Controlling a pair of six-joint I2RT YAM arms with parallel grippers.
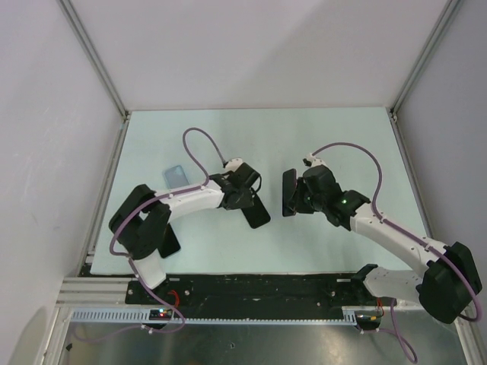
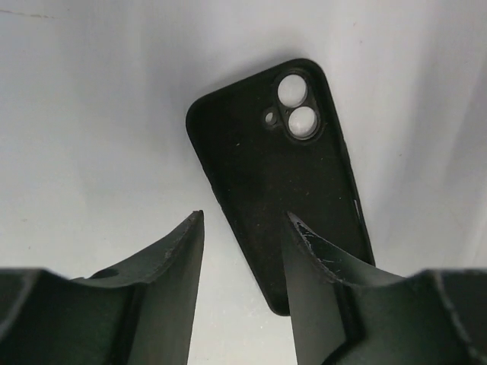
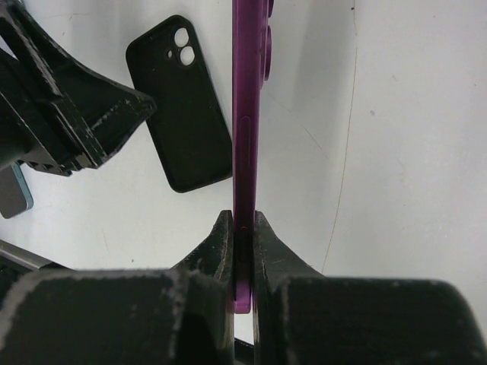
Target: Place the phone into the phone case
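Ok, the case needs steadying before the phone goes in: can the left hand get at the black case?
Probably yes. The left hand hangs open right above the black case, at its left edge, with nothing between. The right hand holds the purple phone off to one side.

The black case point(image 2: 281, 198) looks matt and rubbery, flecked with dust. The phone point(image 3: 245, 114) has a smooth, glossy purple edge. The left claw point(image 2: 245, 215) is matt black plastic, its fingers point(image 2: 171, 274) scuffed pale along the edges. The table point(image 2: 91, 114) is smooth and faintly shiny.
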